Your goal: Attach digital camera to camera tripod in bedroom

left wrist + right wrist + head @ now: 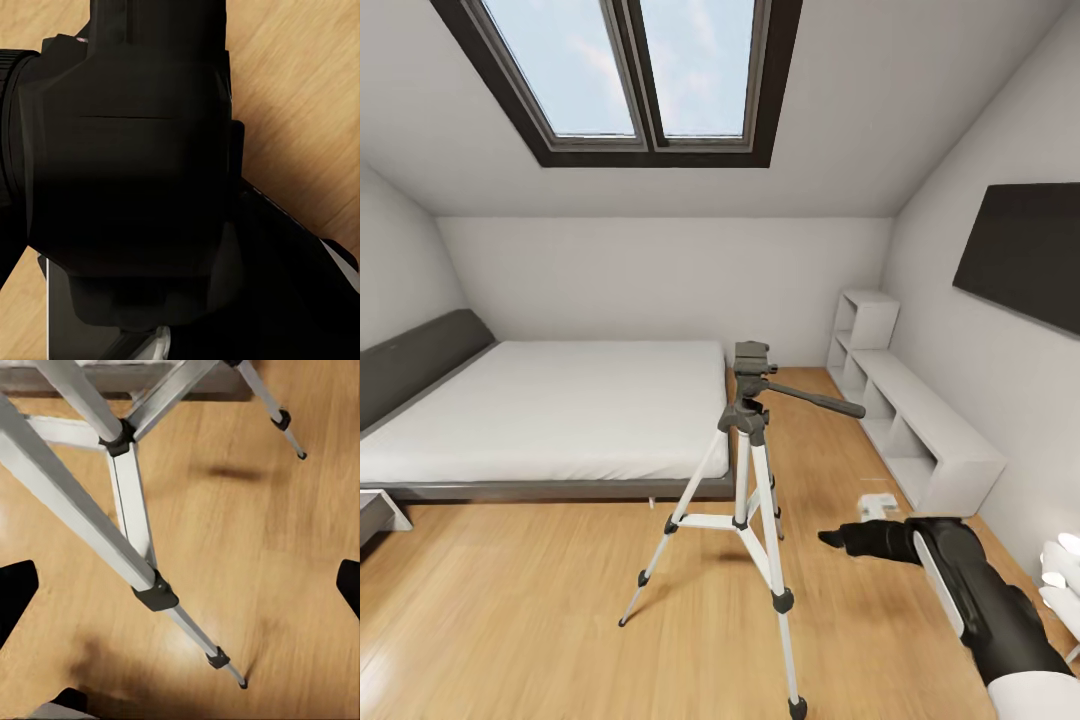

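One camera tripod point(750, 480) betw. bed point(540, 410) & shelf unit point(920, 430).

Silver/blk camera tripod point(745, 470), wht bed point(550, 410), tan floor point(510, 600).

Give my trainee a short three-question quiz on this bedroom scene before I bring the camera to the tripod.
1. True or false: the silver-legged camera tripod stands upright on the light wood floor.
2. Multiple choice: the tripod's long dark pan handle points toward A) the grey bed with white mattress, B) the white open shelf unit, C) the skylight.
3. Fill in: in the left wrist view, a large boxy ____ object blocks most of the floor.

Key: 1 true; 2 B; 3 black.
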You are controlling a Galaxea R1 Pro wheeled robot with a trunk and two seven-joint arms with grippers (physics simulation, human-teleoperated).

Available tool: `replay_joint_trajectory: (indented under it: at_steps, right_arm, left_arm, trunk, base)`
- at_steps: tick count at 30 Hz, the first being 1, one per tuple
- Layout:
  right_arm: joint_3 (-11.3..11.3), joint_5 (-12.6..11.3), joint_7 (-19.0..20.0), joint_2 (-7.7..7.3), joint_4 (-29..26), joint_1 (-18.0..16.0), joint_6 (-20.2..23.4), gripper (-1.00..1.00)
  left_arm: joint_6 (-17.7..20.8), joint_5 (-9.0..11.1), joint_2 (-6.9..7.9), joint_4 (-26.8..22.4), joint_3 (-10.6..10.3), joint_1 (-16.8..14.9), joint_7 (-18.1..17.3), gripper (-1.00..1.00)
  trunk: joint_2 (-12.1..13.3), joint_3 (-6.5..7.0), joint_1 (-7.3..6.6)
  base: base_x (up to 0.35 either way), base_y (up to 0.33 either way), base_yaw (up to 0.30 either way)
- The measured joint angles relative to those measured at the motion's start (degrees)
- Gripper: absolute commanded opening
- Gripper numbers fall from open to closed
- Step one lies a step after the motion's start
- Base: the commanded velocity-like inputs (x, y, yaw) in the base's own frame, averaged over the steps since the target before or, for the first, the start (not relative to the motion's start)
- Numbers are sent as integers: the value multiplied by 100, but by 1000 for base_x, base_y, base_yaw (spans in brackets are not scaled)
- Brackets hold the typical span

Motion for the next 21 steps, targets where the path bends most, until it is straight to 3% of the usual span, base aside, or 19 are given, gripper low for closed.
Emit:
replay_joint_trajectory:
  at_steps: [3,5,10,18,21]
  right_arm:
    - [-5,-73,166,61,320,-535,66,100]
    - [0,-101,231,124,463,-710,79,100]
    - [33,-123,286,276,503,-846,79,100]
    - [68,-95,293,338,330,-886,79,100]
    - [186,-89,302,348,298,-885,85,100]
  left_arm:
    - [0,-2,0,0,0,0,-3,-100]
    - [0,-1,2,0,0,0,-5,-100]
    - [0,-5,7,0,0,0,-5,-100]
    - [0,-8,11,0,0,0,-3,-100]
    - [0,-8,15,0,0,0,-3,-100]
  trunk:
    - [0,0,0]
    - [0,0,0]
    - [0,-1,0]
    - [0,-1,0]
    - [0,-1,0]
  base:
    - [0,0,0]
    - [0,0,0]
    - [0,0,0]
    - [0,0,0]
    - [0,0,0]
